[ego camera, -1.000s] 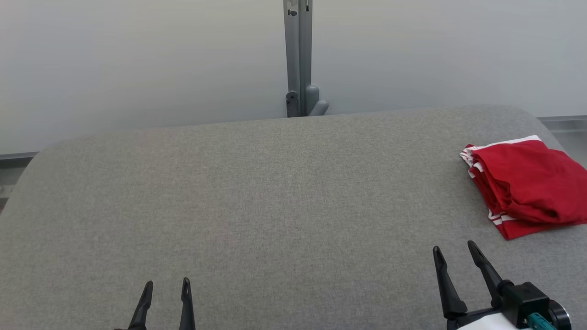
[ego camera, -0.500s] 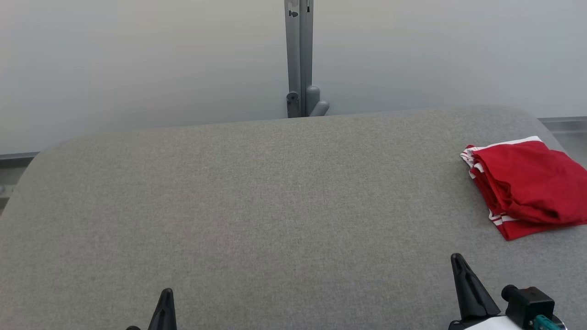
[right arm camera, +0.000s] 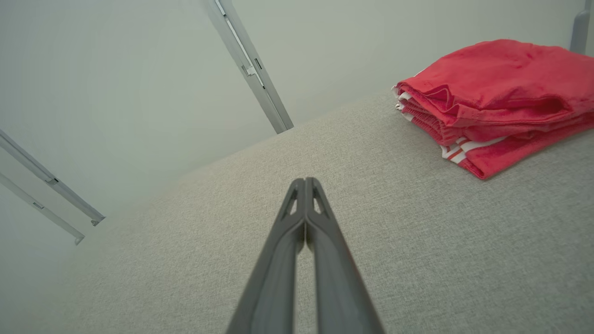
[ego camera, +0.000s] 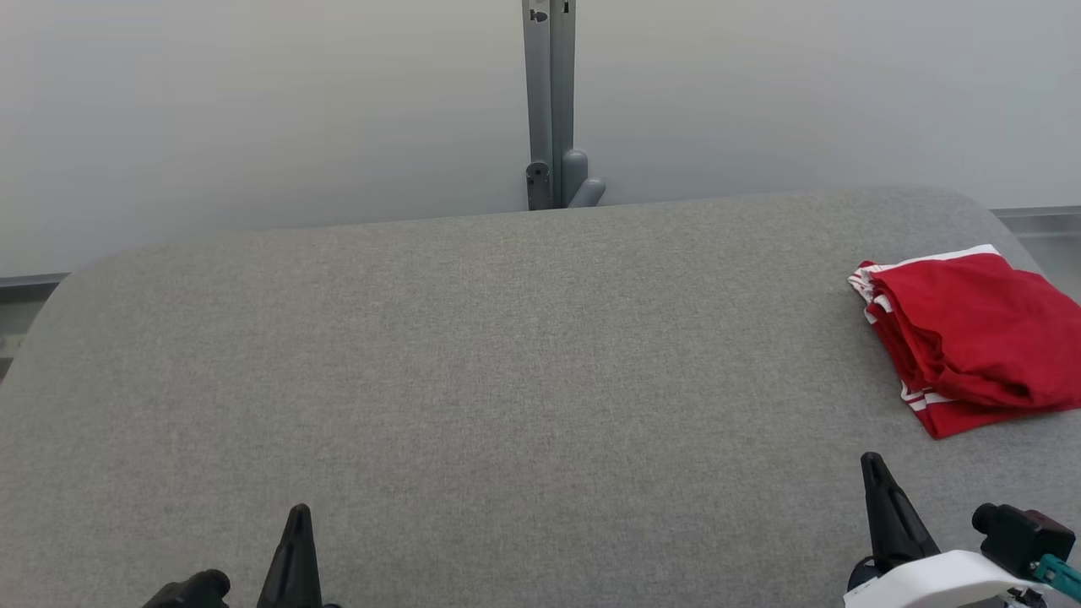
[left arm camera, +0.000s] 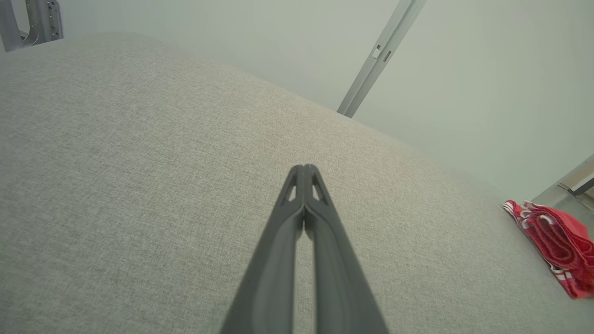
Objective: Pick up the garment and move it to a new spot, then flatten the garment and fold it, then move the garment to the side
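Garment (ego camera: 967, 338), red with white stripes, folded on the grey padded surface (ego camera: 507, 355), ahead and right of the right gripper (ego camera: 874, 466), well apart from the left gripper (ego camera: 297, 515), both grippers closed, empty.

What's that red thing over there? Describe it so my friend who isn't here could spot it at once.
A wide grey cloth-covered table stands before a pale wall. Near its right edge lies a folded garment. It is bright red with white stripes at the edges, unlike the plain grey around it.
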Available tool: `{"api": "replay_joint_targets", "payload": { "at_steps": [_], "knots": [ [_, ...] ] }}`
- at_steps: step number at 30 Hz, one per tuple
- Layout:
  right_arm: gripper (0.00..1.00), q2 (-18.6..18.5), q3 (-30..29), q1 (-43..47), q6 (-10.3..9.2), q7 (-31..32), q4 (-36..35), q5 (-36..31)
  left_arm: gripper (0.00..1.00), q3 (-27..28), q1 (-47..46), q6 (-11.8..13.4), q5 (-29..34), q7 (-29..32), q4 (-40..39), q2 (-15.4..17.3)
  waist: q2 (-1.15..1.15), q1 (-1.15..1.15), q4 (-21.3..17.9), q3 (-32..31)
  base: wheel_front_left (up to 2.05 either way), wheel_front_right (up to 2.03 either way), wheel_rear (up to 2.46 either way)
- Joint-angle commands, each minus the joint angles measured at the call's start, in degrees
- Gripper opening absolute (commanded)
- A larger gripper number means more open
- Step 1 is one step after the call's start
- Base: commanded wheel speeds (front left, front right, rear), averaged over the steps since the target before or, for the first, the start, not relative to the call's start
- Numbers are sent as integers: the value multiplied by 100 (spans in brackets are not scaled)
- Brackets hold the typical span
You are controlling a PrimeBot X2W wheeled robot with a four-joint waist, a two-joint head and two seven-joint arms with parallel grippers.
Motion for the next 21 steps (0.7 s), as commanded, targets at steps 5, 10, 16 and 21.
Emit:
{"api": "replay_joint_targets", "payload": {
  "at_steps": [5,10,16,21],
  "knots": [
    [0,-54,-121,-231,0,138,-18,561,0,47,-299,-63,-525,94,-11,24,0,0,-4,24,0,0,0],
    [0,-59,-209,-311,0,264,26,1014,0,68,-425,-104,-959,181,40,25,0,0,-8,51,0,0,0],
    [0,-61,-313,-399,0,409,79,1526,0,94,-564,-146,-1455,283,99,25,0,0,-13,82,0,0,0],
    [0,-60,-399,-466,0,526,120,1926,0,114,-677,-178,-1842,365,147,24,0,0,-17,108,0,0,0]
  ]
}}
